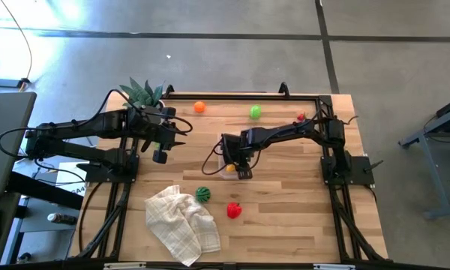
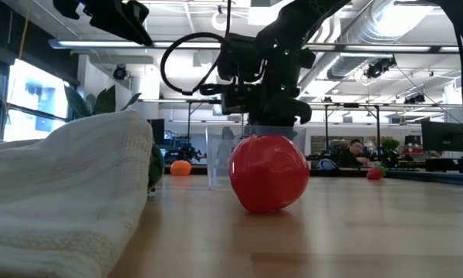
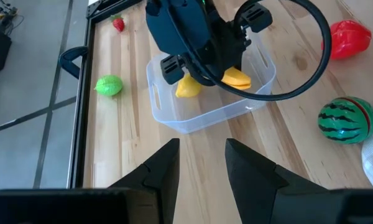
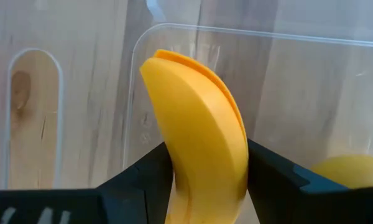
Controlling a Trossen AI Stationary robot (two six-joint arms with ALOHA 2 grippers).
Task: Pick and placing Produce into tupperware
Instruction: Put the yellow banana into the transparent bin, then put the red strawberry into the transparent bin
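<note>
The clear tupperware [image 3: 199, 118] stands mid-table, with my right gripper [image 4: 208, 163] reaching down into it from above, shut on the yellow banana [image 4: 199, 106]. A second yellow piece [image 4: 354, 169] lies in the tub beside it. My left gripper [image 3: 202, 163] hovers open above the table to the tub's left, with nothing between its fingers. Loose produce lies on the wood: an orange ball [image 1: 199, 107], a green piece [image 1: 255, 112], a small red piece [image 1: 301, 117], a striped melon [image 1: 202, 194] and a red piece [image 1: 234, 210]. My right gripper has the banana between its two fingers, one on each flat side [image 4: 177, 155]. The fingers come steeply from above, pointing down into the tub. The banana lies roughly level with its curved far end [image 4: 174, 62] inside the tub wall; whether it rests on the tub floor is hidden.
A crumpled white checked cloth [image 1: 181, 223] lies at the near left, next to the melon. A spiky green plant [image 1: 142, 93] stands at the far left corner behind my left arm. A black frame rail [image 1: 240, 96] runs along the table's far edge.
</note>
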